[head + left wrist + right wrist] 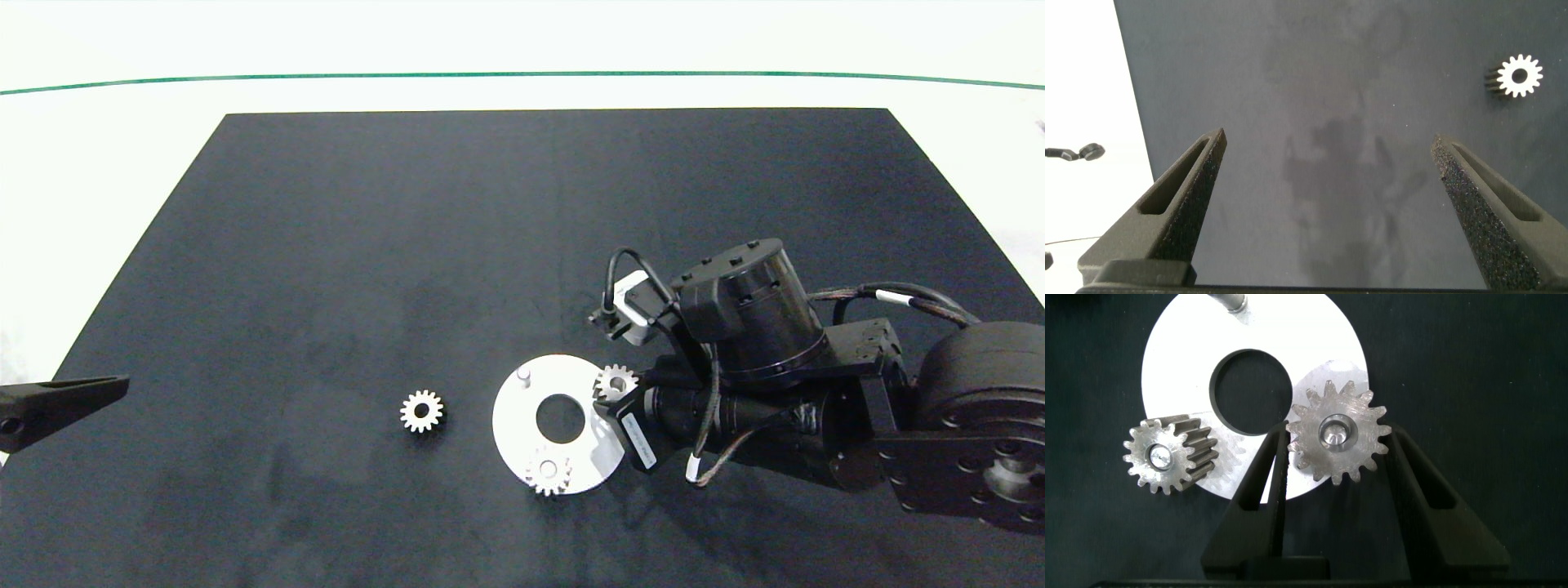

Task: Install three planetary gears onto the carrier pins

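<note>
The planetary gear (1337, 434) hung over the disc's right-hand pin, my right gripper (1337, 461) straddling it, fingers flanking its teeth. They pinched it. Another gear (422, 411) waited left, near my open, parked left gripper (1327, 184).

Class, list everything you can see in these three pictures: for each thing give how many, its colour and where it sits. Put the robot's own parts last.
Planetary gears: three, silver-grey; one loose on the mat left of the disc, one on the disc's near pin, one above the right-hand pin between the right fingers.
Carrier pins: three, light grey, on the disc; only the near one has a gear on it.
Disc: one, white, centre hole, mid-mat.
Mat: one, black, on the white table.
Green line: one, across the table's far side.
Left gripper: one, dark, open above bare mat at the left edge.
Right gripper: one, dark, at the disc's right rim.
</note>
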Robot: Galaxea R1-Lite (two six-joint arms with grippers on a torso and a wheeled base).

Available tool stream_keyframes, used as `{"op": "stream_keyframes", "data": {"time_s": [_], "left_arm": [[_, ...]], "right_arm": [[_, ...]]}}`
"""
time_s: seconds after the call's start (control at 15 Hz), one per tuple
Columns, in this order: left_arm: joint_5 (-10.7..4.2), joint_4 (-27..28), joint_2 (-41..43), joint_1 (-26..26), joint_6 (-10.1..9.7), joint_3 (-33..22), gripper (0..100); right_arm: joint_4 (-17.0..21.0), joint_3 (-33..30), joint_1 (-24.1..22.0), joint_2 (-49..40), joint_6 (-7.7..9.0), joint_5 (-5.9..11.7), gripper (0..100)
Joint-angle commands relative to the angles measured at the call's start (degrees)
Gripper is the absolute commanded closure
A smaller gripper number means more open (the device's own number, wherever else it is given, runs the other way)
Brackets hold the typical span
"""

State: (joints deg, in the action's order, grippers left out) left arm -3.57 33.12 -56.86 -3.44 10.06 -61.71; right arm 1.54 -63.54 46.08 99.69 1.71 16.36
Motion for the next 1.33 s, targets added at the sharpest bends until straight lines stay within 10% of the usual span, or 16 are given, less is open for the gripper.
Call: {"op": "stream_keyframes", "data": {"time_s": [0.07,1.33], "left_arm": [[-0.03,0.19,-0.01,0.01,0.05,0.01,0],[-0.03,0.98,1.40,-0.43,0.84,-0.08,0]], "right_arm": [[0.05,-0.10,0.15,0.06,0.05,0.08,72],[-2.50,1.22,0.33,0.59,1.63,1.48,72]]}}
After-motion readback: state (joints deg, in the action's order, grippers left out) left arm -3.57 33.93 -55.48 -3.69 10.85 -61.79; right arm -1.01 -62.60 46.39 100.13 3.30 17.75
